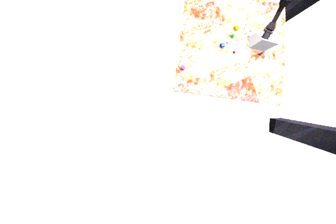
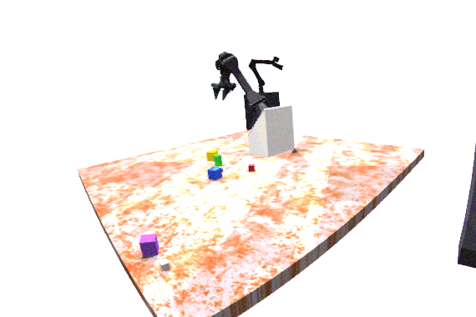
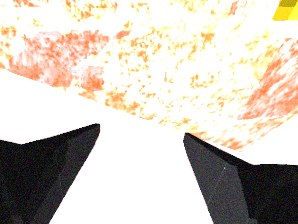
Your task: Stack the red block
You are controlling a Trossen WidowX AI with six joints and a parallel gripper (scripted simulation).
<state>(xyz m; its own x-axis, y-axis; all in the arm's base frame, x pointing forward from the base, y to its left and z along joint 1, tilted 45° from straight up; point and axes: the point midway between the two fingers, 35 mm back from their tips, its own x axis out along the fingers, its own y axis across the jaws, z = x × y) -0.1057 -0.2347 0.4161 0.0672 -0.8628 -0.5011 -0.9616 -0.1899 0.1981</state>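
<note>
The small red block (image 1: 234,52) (image 2: 251,168) sits by itself on the table, to the right of the green tower in the exterior view. The green tower (image 1: 232,35) (image 2: 218,160) stands as two small green blocks, one on the other, the upper slightly offset. My gripper (image 2: 220,98) (image 3: 143,132) is open, with nothing between its fingers. It hangs high above the table, well above the tower and the red block and apart from both. The wrist view shows neither the red block nor the tower.
A yellow block (image 1: 236,28) (image 2: 211,155) stands close behind the tower, and a blue block (image 1: 222,45) (image 2: 215,173) close in front. A purple block (image 1: 183,68) (image 2: 149,245) and a small white block (image 2: 164,265) lie far off. The white base (image 1: 263,45) (image 2: 280,131) stands behind the red block.
</note>
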